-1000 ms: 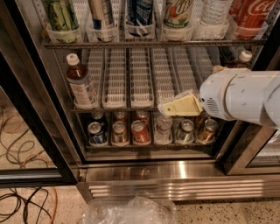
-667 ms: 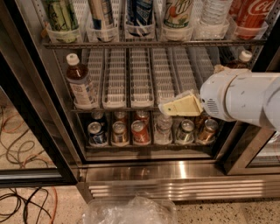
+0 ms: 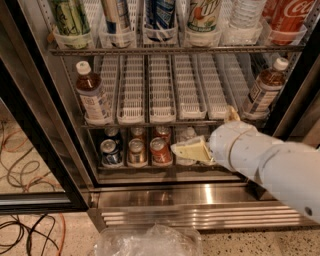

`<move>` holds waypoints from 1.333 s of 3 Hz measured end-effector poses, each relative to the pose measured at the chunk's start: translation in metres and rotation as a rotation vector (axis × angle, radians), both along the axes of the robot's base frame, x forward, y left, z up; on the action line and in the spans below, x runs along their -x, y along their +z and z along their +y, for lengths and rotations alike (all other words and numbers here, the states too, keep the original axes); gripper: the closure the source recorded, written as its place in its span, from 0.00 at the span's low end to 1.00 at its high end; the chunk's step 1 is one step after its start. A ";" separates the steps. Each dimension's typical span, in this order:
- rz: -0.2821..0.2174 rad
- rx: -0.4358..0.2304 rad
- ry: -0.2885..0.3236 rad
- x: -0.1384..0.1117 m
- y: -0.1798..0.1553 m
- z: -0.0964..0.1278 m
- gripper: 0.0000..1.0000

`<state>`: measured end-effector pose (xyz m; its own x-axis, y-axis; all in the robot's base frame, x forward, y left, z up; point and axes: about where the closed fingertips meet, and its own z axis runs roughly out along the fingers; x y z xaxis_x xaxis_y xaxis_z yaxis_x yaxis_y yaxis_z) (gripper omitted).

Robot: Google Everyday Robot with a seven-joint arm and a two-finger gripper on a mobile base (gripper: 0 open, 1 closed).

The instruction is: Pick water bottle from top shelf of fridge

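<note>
The fridge (image 3: 45, 125) stands open in front of me. Its top shelf (image 3: 175, 50) holds a row of tall bottles behind clear lane fronts. The water bottle (image 3: 245, 15) is the clear ribbed one, second from the right, between a green-labelled soda bottle (image 3: 204, 12) and a red cola bottle (image 3: 290, 17). My gripper (image 3: 192, 150) is cream-coloured, on a white arm (image 3: 270, 160) coming in from the right. It sits low, in front of the can rack, well below and left of the water bottle, and holds nothing.
The middle rack has white slatted lanes (image 3: 162, 87) with a brown-drink bottle at each end (image 3: 92, 95) (image 3: 265, 90). The bottom rack holds cans (image 3: 135, 150). Below are the steel louvred base (image 3: 200, 212), a clear plastic bag (image 3: 147, 242), and cables (image 3: 25, 165) on the floor at left.
My gripper and arm have moved down and a little left, from the middle rack's front to the can rack. The right brown-drink bottle now shows.
</note>
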<state>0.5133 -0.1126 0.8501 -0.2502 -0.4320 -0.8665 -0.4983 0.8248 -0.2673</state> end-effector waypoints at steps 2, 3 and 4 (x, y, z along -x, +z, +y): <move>-0.180 -0.018 -0.047 -0.018 -0.030 -0.017 0.00; -0.179 -0.020 -0.046 -0.018 -0.030 -0.015 0.00; -0.228 -0.074 -0.092 -0.024 -0.023 -0.015 0.00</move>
